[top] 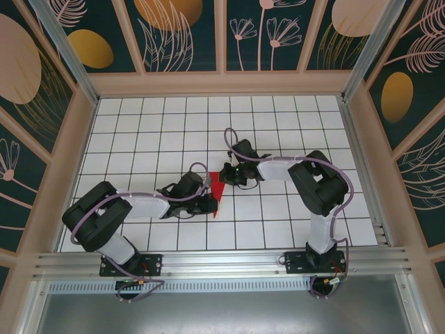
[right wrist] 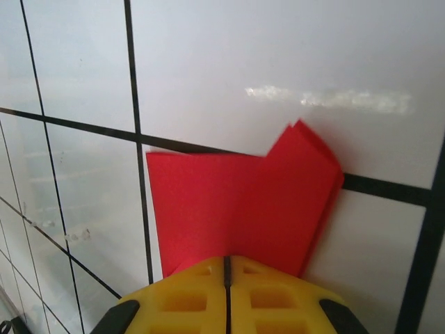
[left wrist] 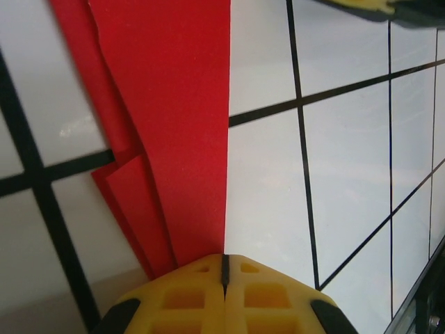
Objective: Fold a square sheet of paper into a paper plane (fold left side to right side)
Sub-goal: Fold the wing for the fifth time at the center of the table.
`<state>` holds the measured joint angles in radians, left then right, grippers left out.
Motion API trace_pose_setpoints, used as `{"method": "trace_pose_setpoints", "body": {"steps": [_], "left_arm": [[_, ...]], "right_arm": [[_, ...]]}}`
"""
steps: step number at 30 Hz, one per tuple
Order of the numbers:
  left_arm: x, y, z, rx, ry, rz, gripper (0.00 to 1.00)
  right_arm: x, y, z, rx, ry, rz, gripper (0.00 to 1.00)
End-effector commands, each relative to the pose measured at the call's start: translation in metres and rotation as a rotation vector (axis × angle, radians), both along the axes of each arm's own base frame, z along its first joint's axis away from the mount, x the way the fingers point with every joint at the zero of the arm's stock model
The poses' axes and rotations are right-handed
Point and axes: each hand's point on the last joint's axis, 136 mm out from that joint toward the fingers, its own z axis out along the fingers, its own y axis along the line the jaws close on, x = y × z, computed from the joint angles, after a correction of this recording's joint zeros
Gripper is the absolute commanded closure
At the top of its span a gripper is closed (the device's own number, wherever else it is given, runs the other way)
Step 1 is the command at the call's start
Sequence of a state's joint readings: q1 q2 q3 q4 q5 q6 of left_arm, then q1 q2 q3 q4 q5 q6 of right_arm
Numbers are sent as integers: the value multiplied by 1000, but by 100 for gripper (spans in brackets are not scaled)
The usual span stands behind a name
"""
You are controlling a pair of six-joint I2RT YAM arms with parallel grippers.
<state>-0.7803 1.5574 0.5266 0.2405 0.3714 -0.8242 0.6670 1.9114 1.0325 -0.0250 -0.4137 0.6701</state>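
Note:
The red paper [top: 216, 189] lies on the white grid table as a narrow folded strip with layered flaps, between both grippers. In the left wrist view the paper [left wrist: 174, 125] runs away from my left gripper [left wrist: 224, 256]. Its straight right edge lines up with the seam of the shut yellow fingers, whose tips rest on its near end. In the right wrist view, my right gripper [right wrist: 227, 259] is shut too, its tips on the near edge of the paper [right wrist: 236, 202]. No red shows between either pair of jaws. From above, the left gripper [top: 211, 203] is at the strip's near end and the right gripper [top: 227, 172] at its far end.
The white grid table [top: 292, 125] is walled by a beige frame with patterned panels on three sides. An aluminium rail [top: 222, 263] runs along the near edge by the arm bases. Open tiles lie all around the paper.

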Motion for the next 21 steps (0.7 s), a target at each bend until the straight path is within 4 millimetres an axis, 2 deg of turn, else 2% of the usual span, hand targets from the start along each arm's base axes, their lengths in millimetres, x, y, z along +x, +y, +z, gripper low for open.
{"method": "trace_pose_setpoints", "body": {"steps": [1,5,8,14,21], "left_arm": [[-11,10,3,39,23,-1,91],[-3,1,27,-16,-22,-8,90],[-1,-6,32,-32,-29,-25,90],[-2,-17,24,-52,10,-63,90],[-11,-12,6,-29,58,-74,91]], "right_arm": [[-3,-14,-20,-87,46,-34,91],[-5,-17,-22,-101,49,-32,91],[-6,-16,-22,-99,47,-27,91],[-6,-18,-22,-106,47,-29,91],[-6,-21,-26,-129,51,-31,91]]}}
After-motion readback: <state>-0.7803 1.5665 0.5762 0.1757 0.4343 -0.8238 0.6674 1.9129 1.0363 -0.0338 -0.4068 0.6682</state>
